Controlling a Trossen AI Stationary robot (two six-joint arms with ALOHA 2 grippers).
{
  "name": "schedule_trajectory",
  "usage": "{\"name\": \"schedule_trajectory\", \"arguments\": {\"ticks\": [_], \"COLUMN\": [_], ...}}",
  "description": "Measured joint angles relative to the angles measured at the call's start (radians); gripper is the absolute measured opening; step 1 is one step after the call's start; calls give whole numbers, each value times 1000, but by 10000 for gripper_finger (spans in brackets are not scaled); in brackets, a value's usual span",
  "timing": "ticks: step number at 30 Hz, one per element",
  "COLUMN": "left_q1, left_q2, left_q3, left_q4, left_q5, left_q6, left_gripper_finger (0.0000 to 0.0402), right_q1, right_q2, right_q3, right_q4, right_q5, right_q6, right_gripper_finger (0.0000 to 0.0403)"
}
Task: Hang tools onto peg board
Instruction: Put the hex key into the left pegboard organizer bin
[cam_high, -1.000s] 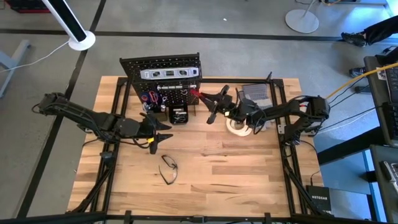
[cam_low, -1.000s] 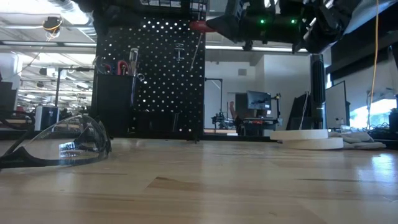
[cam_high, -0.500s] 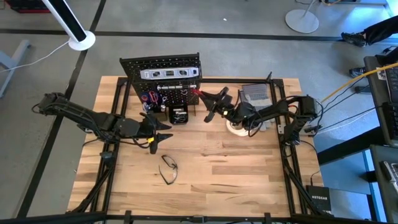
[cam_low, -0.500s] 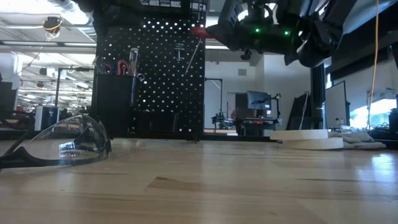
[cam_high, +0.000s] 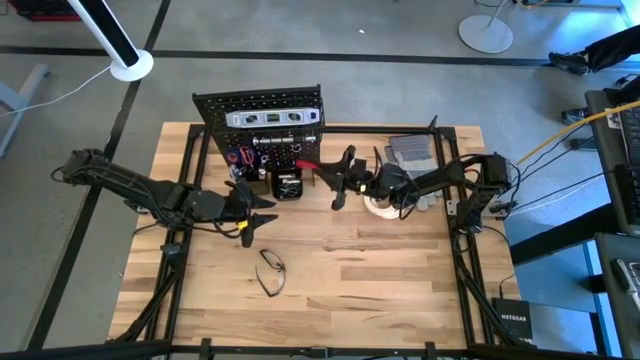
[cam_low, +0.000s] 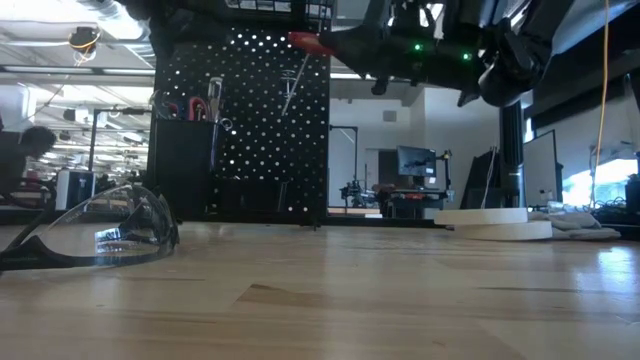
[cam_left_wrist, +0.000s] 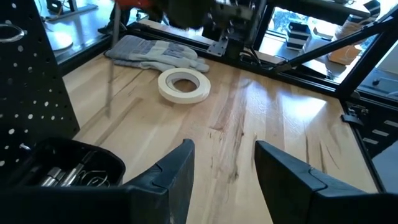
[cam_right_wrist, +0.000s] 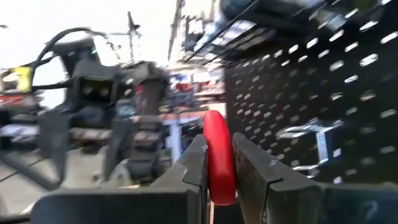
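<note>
Safety glasses (cam_high: 270, 271) flat on worktop (cam_high: 380, 280), nearest edge. Left tool (cam_high: 262, 210) released, raised, mid-worktop. Tape roll (cam_high: 380, 205) beside gloves (cam_high: 411, 152). Right tool (cam_high: 322, 171) clenched on red-handled tool (cam_right_wrist: 217, 155), raised just before peg board (cam_high: 260, 108); level (cam_high: 272, 118) hung up top.

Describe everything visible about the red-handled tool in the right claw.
The red-handled tool has a smooth, rounded, plastic-looking red handle pinched between the two dark fingers of the right claw. In the low view a thin metal shaft slants down from the handle, in front of the peg board. It is held in the air, off the table, beside a silver hook. Its tip cannot be made out.
</note>
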Motion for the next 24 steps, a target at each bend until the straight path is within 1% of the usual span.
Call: {"name": "schedule_trajectory", "arguments": {"ticks": [6, 10, 13, 16, 20, 24], "left_q1": [0, 0, 0, -13, -23, -21], "left_q2": [0, 0, 0, 0, 16, 67], "left_q3": [-1, -1, -1, -1, -1, -1], "left_q4": [11, 53, 87, 89, 88, 96], "left_q5": [-7, -8, -9, -9, -7, -9], "left_q6": [-6, 1, 14, 14, 13, 11], "left_gripper_finger": [155, 155, 155, 155, 155, 155], "right_q1": [8, 43, 84, 117, 155, 184], "right_q2": [0, 0, 0, 0, 0, 0], "right_q3": [11, 44, 60, 74, 82, 83], "right_q4": [-62, -158, -268, -342, -387, -407], "right_q5": [-151, -230, -242, -226, -223, -223], "right_q6": [41, 24, -16, -40, -43, -56], "right_gripper_finger": [54, 54, 54, 54, 54, 54]}}
